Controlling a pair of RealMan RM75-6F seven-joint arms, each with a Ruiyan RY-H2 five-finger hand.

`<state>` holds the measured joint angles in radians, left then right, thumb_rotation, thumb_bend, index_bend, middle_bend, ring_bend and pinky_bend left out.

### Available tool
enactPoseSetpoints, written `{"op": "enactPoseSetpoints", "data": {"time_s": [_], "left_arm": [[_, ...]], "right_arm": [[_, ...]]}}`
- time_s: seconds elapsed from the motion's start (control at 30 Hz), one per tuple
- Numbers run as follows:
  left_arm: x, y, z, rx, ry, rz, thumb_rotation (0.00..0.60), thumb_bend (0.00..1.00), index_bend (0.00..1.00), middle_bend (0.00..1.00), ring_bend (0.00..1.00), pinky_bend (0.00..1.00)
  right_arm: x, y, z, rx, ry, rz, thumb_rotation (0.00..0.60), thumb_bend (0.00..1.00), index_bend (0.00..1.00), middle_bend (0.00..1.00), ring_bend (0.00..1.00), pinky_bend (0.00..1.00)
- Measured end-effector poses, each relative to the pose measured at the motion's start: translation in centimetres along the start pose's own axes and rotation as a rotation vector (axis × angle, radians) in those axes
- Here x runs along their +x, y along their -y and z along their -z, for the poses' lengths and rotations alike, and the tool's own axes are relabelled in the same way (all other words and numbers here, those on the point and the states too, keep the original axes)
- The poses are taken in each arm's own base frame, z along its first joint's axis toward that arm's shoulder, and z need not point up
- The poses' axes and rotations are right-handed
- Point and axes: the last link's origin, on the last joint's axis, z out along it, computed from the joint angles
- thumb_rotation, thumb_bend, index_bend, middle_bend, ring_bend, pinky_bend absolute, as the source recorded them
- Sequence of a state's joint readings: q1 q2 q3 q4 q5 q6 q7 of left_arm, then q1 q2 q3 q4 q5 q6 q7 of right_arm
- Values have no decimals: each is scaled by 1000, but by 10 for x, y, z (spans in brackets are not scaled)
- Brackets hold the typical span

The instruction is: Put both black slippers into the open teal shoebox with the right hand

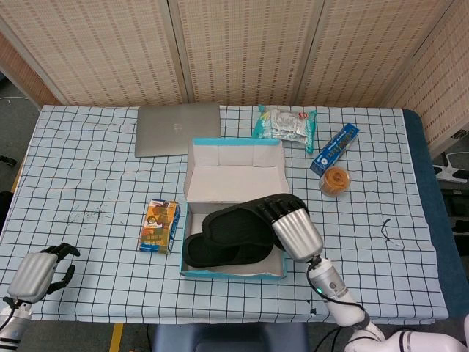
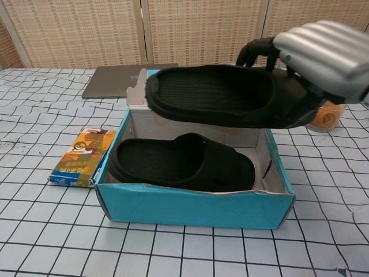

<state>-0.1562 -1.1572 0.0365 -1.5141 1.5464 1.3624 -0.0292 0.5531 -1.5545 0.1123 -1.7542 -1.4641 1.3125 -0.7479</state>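
Woven screens back a worktop (image 1: 73, 169) under a checked cloth, with the open teal shoebox (image 2: 196, 209) at its middle. One black slipper (image 2: 179, 163) lies flat on the shoebox floor; the second slipper (image 2: 216, 95) hangs level just above the shoebox, grasped at its end by the right hand (image 1: 297, 229) (fingers curled over the edge). Beyond the shoebox lies a grey laptop (image 1: 178, 128); a snack packet (image 1: 160, 225) lies just beside its left wall. Behind it to the right sit a teal bag (image 1: 286, 122), a blue box (image 1: 334, 147) and an orange tub (image 1: 335, 180). Well away from the shoebox, the left hand (image 1: 40, 271) hovers half open and holding nothing.
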Motion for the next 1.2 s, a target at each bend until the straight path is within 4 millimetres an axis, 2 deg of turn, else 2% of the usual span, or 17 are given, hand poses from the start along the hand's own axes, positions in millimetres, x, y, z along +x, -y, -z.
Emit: {"op": "enactPoseSetpoints", "data": {"time_s": [0.2, 0.37, 0.47, 0.8, 1.2], "left_arm": [[2, 1, 0, 0, -7, 7, 600, 471, 409, 377, 420, 600], [3, 1, 1, -2, -9, 4, 600, 471, 409, 377, 420, 600], [2, 1, 1, -4, -7, 3, 600, 471, 409, 377, 420, 601], [2, 0, 1, -5, -4, 0, 600, 471, 409, 377, 420, 600], [1, 0, 1, -3, 0, -2, 600, 471, 409, 377, 420, 600]], "right_arm": [[-20, 47, -34, 57, -6, -34, 600, 0, 719, 680, 521, 522], [-29, 62, -50, 63, -10, -32, 600, 0, 719, 681, 521, 522], [-31, 64, -52, 59, -8, -32, 600, 0, 719, 681, 521, 522], [-63, 51, -55, 4, 71, 25, 600, 0, 719, 681, 521, 522], [-78, 38, -53, -37, 133, 61, 600, 0, 719, 681, 522, 522]]}}
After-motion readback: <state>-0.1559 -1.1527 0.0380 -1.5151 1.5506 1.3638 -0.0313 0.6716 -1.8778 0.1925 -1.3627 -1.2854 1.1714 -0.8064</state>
